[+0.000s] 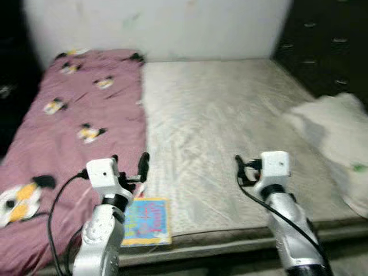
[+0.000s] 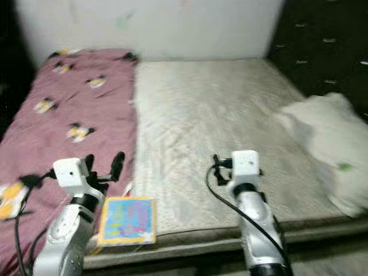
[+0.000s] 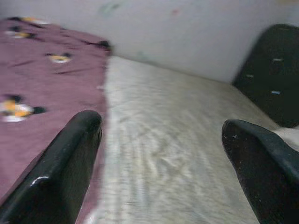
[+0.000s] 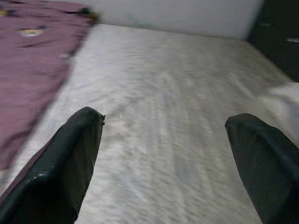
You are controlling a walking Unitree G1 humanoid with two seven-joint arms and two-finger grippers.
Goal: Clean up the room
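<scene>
- Left gripper (image 1: 129,162) spread wide, hovering over the bed's (image 1: 218,126) front edge, colourful book (image 1: 147,221) just below it.
- Right gripper (image 4: 163,154) also spread, holding nothing.
- Best play: lower left onto the book's edge, pinch squarely.

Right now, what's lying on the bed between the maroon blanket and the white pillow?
Bare grey mattress only, as the left eye view shows: nothing lies between the maroon blanket and the white pillow.

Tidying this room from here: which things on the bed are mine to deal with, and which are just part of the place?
Likely to tidy:
colourful book at the mattress's near edge, by the left gripper
white pillow, lying askew on the right side
maroon blanket, spread over the left side

Just there:
bare mattress
white wall
</scene>
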